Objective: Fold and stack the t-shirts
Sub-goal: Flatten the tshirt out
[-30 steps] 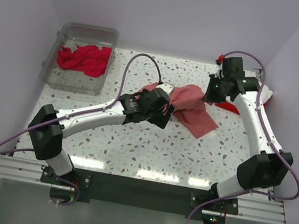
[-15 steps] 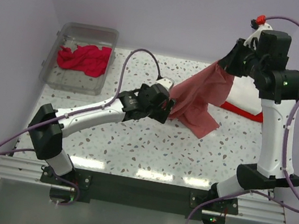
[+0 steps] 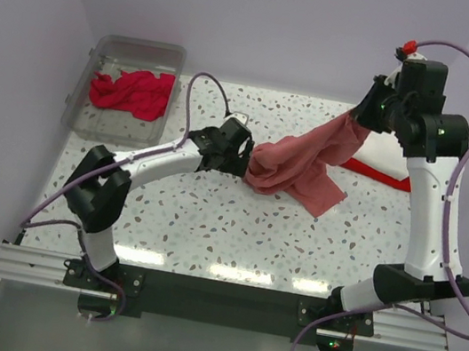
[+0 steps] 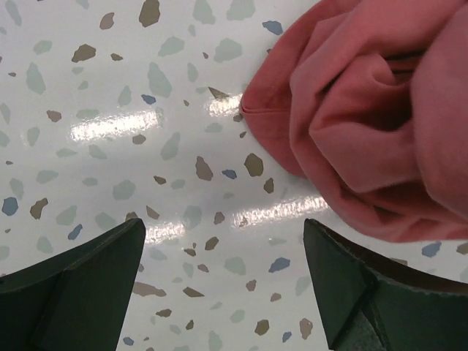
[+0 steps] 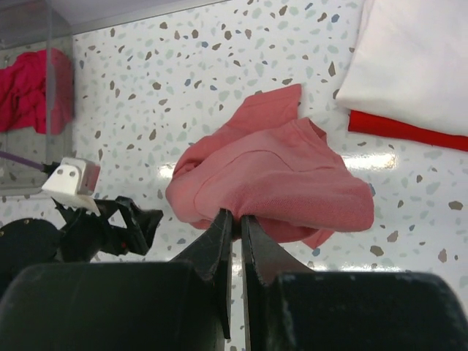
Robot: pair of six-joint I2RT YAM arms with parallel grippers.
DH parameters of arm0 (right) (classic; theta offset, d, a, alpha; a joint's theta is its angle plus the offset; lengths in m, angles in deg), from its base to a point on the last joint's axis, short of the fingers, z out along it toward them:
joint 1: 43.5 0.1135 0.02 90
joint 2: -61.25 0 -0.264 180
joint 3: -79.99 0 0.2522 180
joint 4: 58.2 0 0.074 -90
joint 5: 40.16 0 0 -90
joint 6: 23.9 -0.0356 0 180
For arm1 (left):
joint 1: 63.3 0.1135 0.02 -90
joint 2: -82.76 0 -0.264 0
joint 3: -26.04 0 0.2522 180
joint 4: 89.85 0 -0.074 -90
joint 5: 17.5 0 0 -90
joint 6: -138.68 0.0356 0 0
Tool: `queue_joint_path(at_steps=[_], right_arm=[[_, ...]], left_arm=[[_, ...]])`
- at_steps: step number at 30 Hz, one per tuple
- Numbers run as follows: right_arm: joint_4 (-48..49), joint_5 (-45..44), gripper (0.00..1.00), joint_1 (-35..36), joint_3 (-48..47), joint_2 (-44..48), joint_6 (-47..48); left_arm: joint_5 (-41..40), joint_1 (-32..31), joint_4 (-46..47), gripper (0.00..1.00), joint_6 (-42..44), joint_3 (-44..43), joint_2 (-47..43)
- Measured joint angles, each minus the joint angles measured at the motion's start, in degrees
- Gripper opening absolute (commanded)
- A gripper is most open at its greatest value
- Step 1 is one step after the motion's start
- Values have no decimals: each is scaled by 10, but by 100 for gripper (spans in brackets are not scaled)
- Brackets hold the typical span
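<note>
Crimson t-shirt (image 3: 131, 91) lies crumpled in the clear plastic bin (image 3: 140, 43) at the left; the left hand (image 4: 223, 285) is released above the speckled desk (image 3: 210, 216), just beside the bunched coral-red shirt (image 3: 299, 164); the right hand (image 5: 232, 219), clenched on this soft cloth, holds one end raised; a flat white shirt (image 5: 417, 66) covers a bright red one (image 5: 409, 130) at the right.

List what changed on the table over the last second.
The right gripper, shut on the coral shirt, rose up and back, lifting one edge so the cloth hangs stretched down to the table. The left gripper, open, drew back left off the shirt's bunched end. Unchanged: the crimson shirt in the bin, and the white shirt on the red shirt.
</note>
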Motion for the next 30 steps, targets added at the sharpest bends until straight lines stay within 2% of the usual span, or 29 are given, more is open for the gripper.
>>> queue_joint_path(at_steps=[9, 20, 30], right_arm=[[3, -10, 0, -3, 50, 28, -5], [3, -81, 0, -41, 113, 75, 0], [14, -93, 0, -70, 206, 90, 2]], left_arm=[[14, 13, -10, 91, -4, -107, 139], [83, 6, 13, 91, -3, -154, 171], [182, -37, 91, 90, -4, -182, 194]])
